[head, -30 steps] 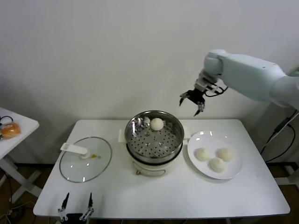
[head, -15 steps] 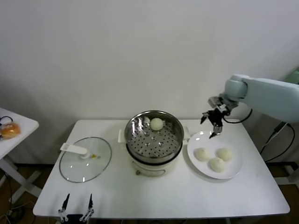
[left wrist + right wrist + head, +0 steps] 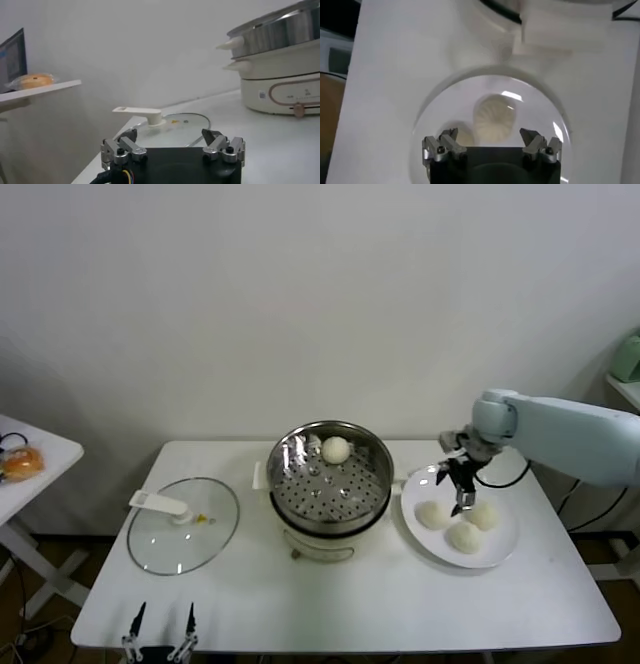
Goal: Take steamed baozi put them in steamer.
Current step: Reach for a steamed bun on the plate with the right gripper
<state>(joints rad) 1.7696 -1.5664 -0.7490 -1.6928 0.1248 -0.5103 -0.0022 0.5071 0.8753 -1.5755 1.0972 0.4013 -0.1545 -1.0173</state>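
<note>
The steamer (image 3: 335, 489), a shiny perforated basket on a cream pot base, stands mid-table with one white baozi (image 3: 336, 450) at its far side. Three more baozi (image 3: 433, 514) (image 3: 482, 515) (image 3: 465, 537) lie on a white plate (image 3: 420, 489) to its right. My right gripper (image 3: 460, 486) hangs open just above them, pointing down. In the right wrist view a pleated baozi (image 3: 494, 119) lies between the open fingertips of the right gripper (image 3: 490, 139), and another baozi (image 3: 465, 136) is half hidden beside it. My left gripper (image 3: 160, 624) is parked open at the table's front left.
A round glass lid (image 3: 183, 524) with a white handle lies left of the steamer. An orange-brown bun (image 3: 22, 462) sits on a side table at far left. The left wrist view shows the left gripper (image 3: 172, 140), the lid (image 3: 175, 122) and the pot base (image 3: 280, 85).
My right arm swung from up behind the steamer to the right and down, and now hangs low over the plate. Its jaws stayed open. The left arm did not move.
</note>
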